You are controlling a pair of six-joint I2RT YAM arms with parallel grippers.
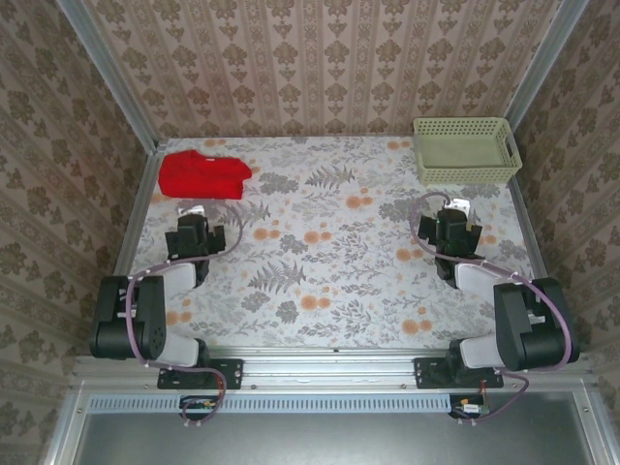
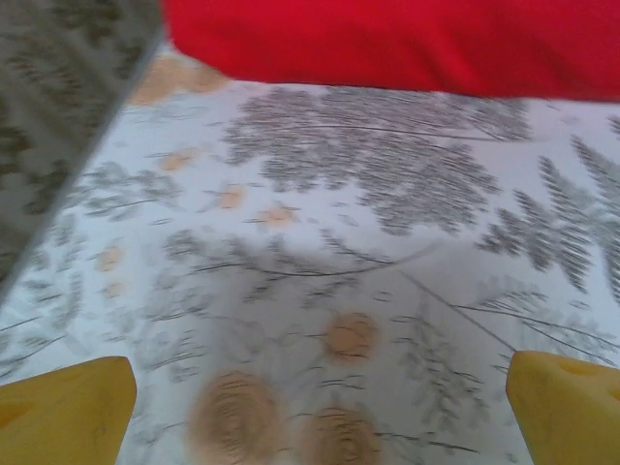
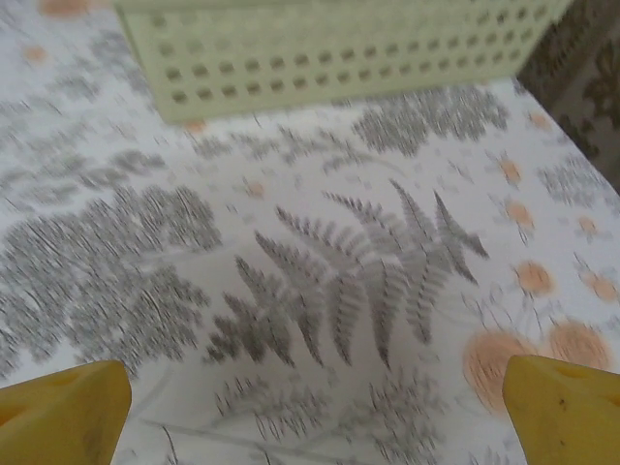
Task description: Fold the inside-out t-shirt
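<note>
The inside-out t-shirt (image 1: pixel 203 175) is a bright red cloth lying in a compact folded bundle at the back left of the table; in the left wrist view the t-shirt (image 2: pixel 387 44) runs as a red band across the top. My left gripper (image 1: pixel 190 209) stands just in front of it, open, its yellow fingertips (image 2: pixel 68 412) wide apart over bare tablecloth with nothing between them. My right gripper (image 1: pixel 455 206) is at the right side, also open, its yellow fingertips (image 3: pixel 63 412) far apart above the fern pattern.
A pale green basket (image 1: pixel 465 150) stands at the back right, just beyond the right gripper; its perforated wall (image 3: pixel 329 53) crosses the top of the right wrist view. Patterned walls enclose the table (image 1: pixel 320 281) on three sides. The floral middle lies bare.
</note>
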